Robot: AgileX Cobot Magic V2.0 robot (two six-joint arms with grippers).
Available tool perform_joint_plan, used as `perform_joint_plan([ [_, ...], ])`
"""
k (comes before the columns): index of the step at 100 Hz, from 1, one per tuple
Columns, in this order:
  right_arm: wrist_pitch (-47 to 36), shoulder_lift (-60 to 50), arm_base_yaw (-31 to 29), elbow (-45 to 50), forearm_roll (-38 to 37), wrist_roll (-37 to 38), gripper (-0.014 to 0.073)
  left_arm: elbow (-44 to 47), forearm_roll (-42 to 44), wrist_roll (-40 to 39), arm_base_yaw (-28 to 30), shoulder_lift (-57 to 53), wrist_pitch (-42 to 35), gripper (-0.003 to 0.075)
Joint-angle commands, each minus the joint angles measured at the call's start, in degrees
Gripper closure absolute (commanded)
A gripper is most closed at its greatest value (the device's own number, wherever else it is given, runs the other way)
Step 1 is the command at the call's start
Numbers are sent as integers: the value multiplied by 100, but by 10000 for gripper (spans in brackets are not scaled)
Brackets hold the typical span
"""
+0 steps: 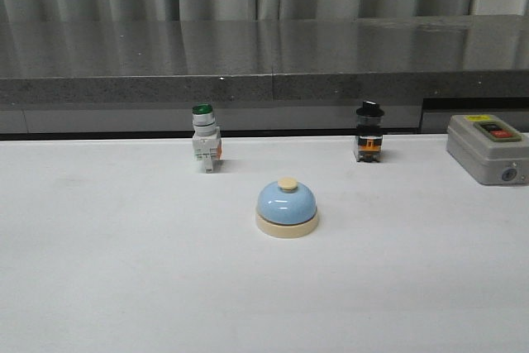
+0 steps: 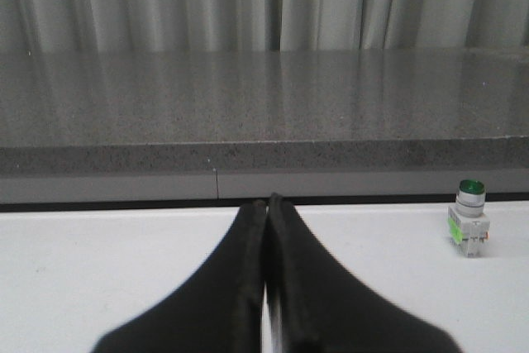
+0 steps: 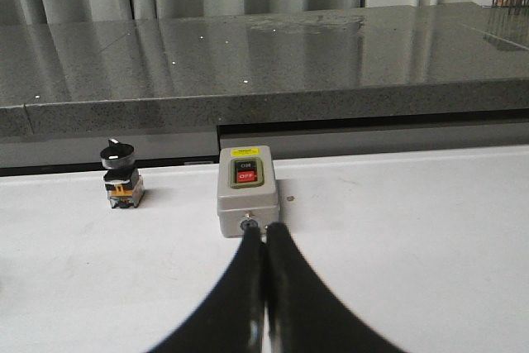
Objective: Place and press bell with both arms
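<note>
sitting apart from closed grippers: bell (image 1: 286, 207)

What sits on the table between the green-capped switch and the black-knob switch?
Nothing directly between them: in the front view the stretch of white table from the green-capped switch to the black-knob switch is bare. The bell sits nearer the camera, roughly midway.

Soft even light, mild blur

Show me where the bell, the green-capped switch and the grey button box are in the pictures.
bell (image 1: 286, 204), front view, on the blue dome.
green-capped switch (image 1: 205, 140), front view, on its white body.
grey button box (image 3: 247, 190), right wrist view, on its grey top face below the buttons.
</note>
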Motion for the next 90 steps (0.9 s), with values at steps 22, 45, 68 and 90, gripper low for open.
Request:
perform_joint_plan([
  [22, -464, -113, -38, -77, 18, 15, 655, 450, 268, -439, -60, -243, -709, 741],
  [45, -464, -113, -38, -77, 18, 15, 655, 795, 268, -589, -50, -622, -366, 741],
  [68, -464, -108, -38, -77, 18, 15, 655, 795, 258, -589, -50, -622, -408, 741],
  [90, -464, -108, -38, -77, 18, 15, 655, 795, 258, -589, -50, -622, -408, 741],
])
